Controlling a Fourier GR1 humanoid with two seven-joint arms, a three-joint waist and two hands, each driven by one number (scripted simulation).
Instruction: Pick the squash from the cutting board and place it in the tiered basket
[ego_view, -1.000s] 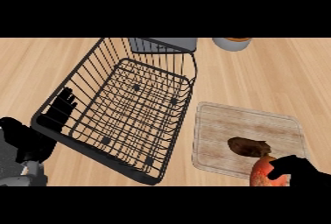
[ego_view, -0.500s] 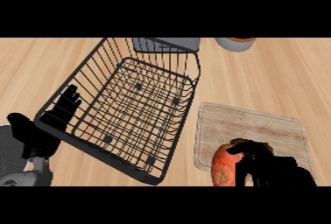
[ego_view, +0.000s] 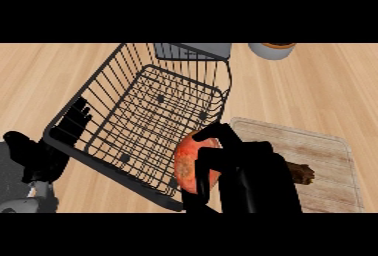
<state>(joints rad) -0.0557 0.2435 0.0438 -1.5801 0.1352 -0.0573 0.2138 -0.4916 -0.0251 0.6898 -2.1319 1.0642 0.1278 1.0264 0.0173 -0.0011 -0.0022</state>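
Wooden counter (ego_view: 325, 95) was spread beneath a black wire tiered basket (ego_view: 148, 125). Right of the basket, a cutting board (ego_view: 325, 160) was laid. At the basket's right rim, the right hand (ego_view: 247, 170) was curled around the orange squash (ego_view: 193, 162). Left of the basket, the left hand (ego_view: 44, 150) was rested, fingers straight.

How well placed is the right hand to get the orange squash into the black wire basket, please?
Probably well: the right hand, curled round the orange squash, is at the black wire basket's near right rim, and nothing shows between them; the basket's top is open.
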